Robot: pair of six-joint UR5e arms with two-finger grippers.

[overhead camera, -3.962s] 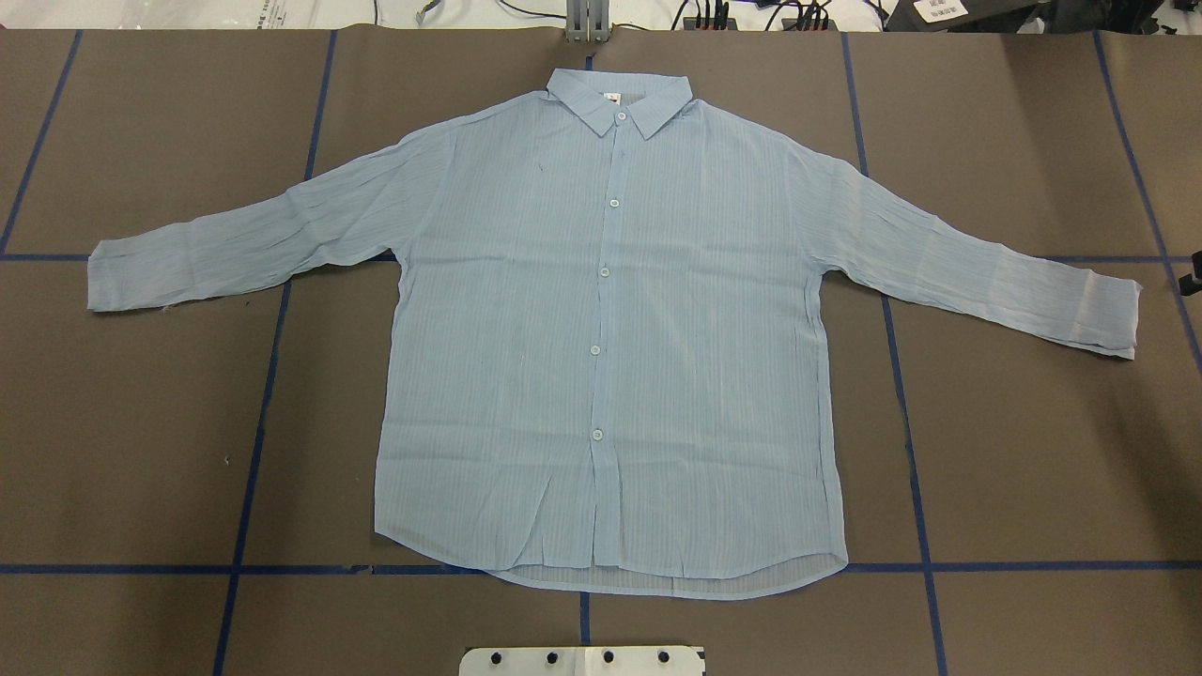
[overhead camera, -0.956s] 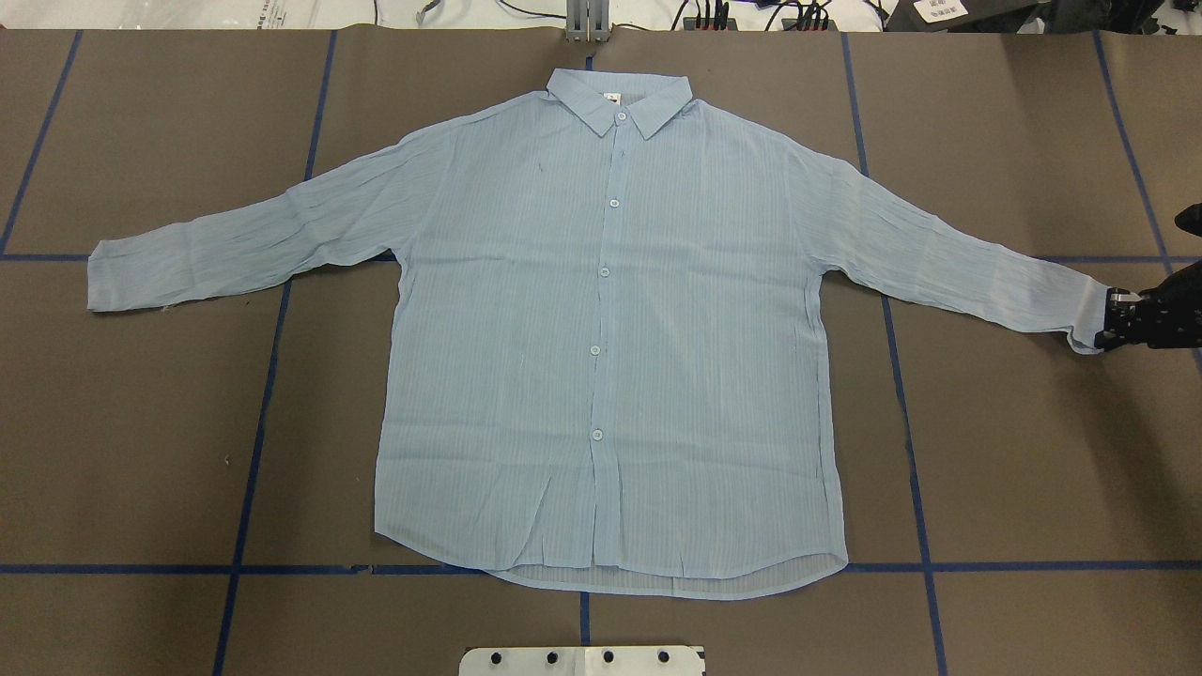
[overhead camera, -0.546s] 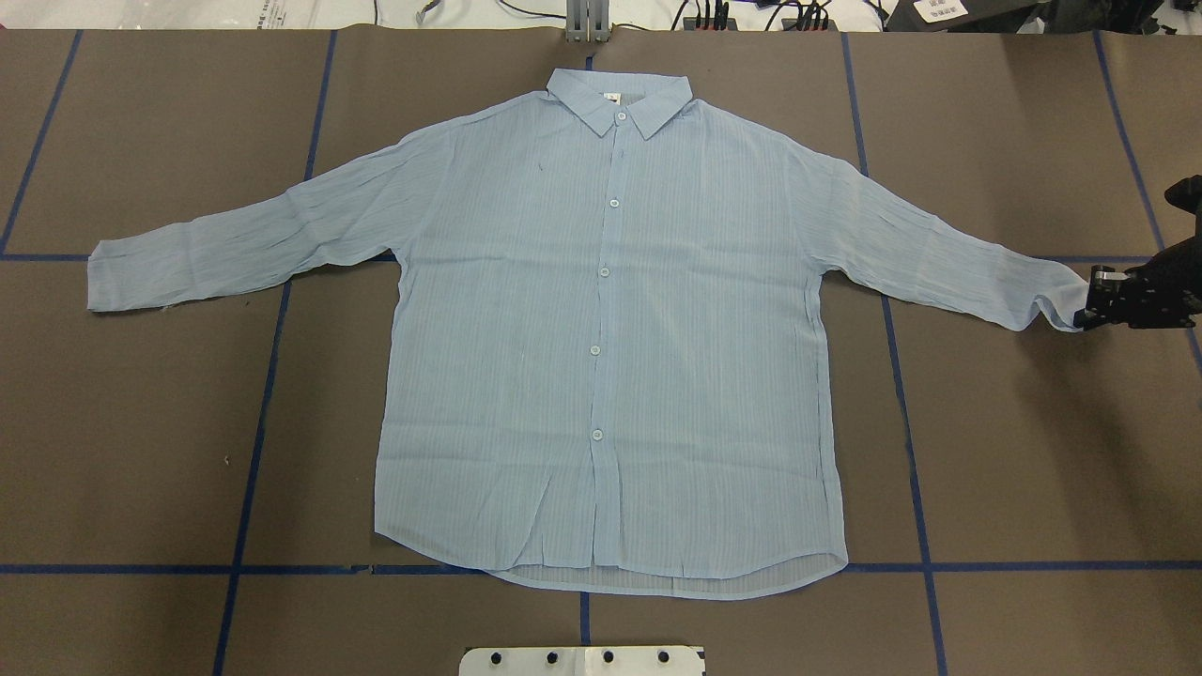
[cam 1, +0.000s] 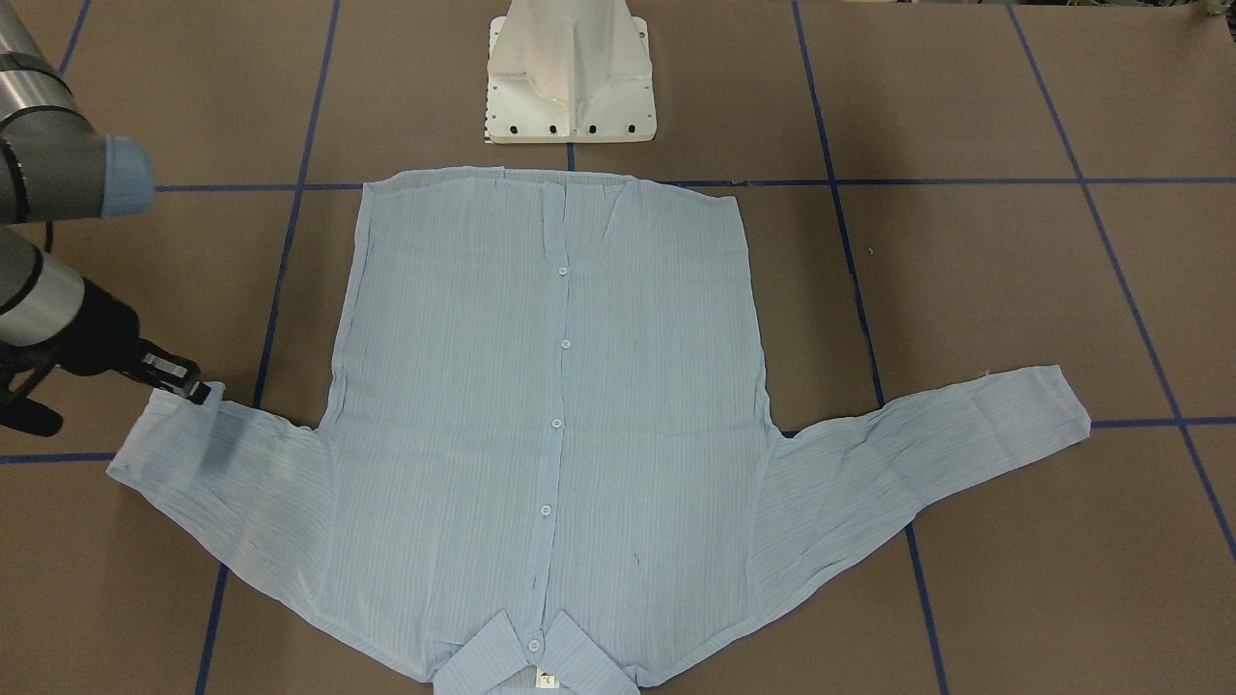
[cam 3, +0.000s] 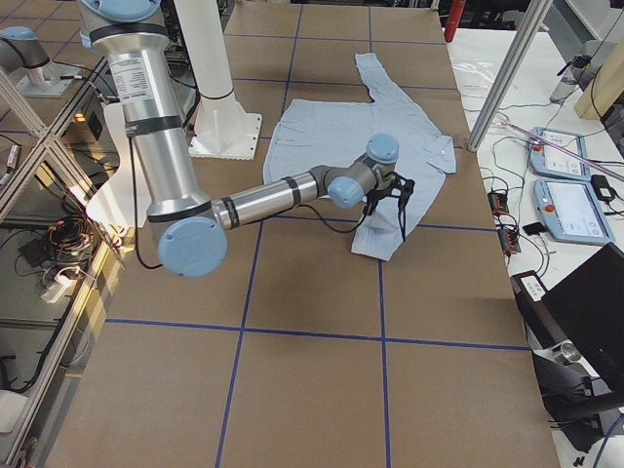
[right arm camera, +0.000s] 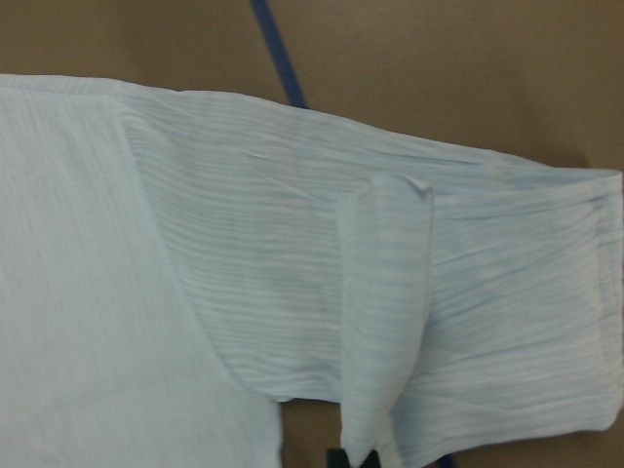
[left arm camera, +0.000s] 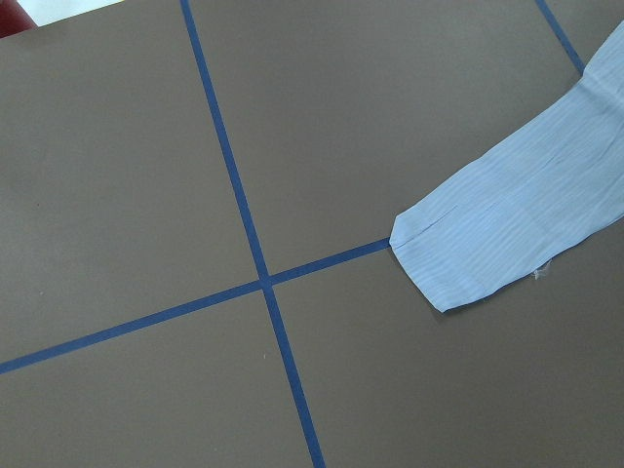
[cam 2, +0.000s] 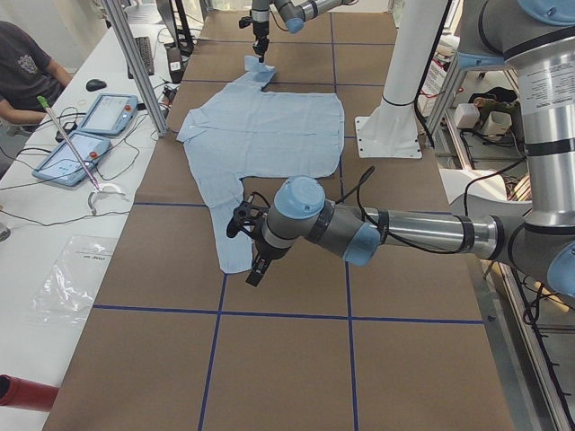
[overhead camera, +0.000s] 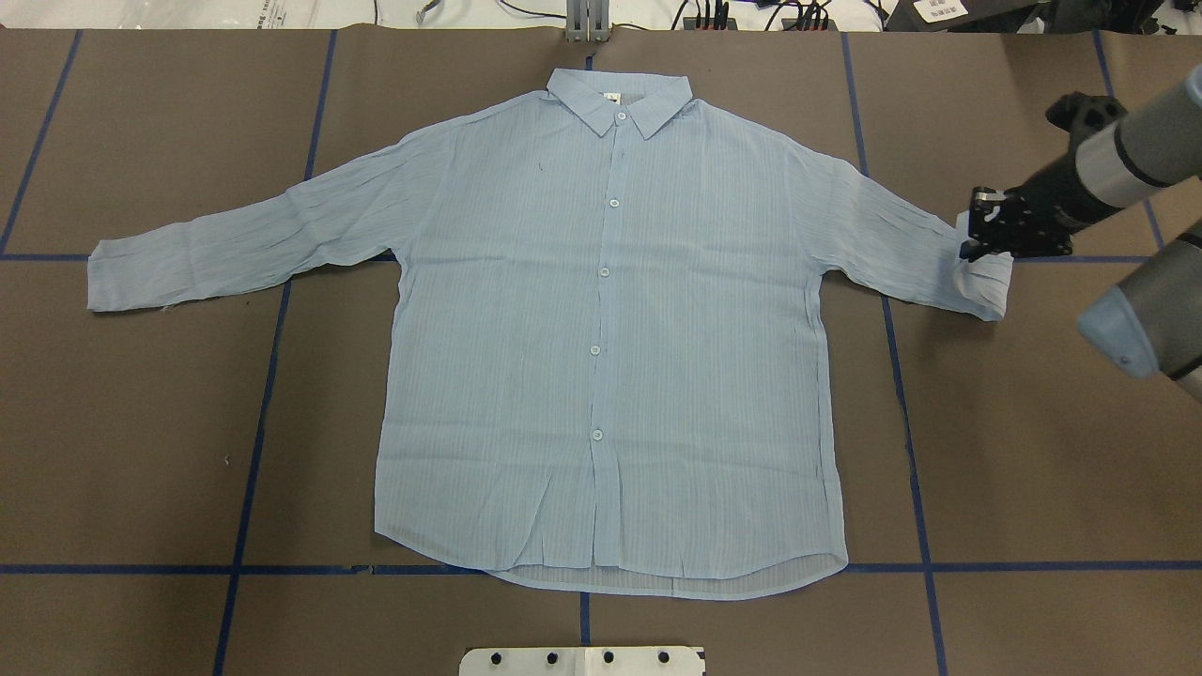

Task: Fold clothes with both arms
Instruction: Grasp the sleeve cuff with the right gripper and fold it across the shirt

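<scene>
With the shirt (overhead camera: 610, 376) spread flat on the worktop (overhead camera: 141, 422), the jaws of the right arm (overhead camera: 1117, 174) pinch the cuff (right arm camera: 385, 292) of the right sleeve (overhead camera: 892, 239), raised and turned inward, so the first sleeve fold seems begun and next calls for carrying it left across the shirt, while the jaws of the left arm (cam 2: 359, 235) stand open and empty.

I can read no word or number anywhere. The small white neck label (cam 1: 547, 681) inside the collar of the shirt (cam 1: 541, 386), near the desk edge far from my base, bears a dark mark too small to make out. A white sticker (overhead camera: 939, 9) on dark gear beyond the desk's far right corner carries dark print, likewise illegible. The tablet screens (cam 3: 570, 210) on the side bench are unreadable.
</scene>
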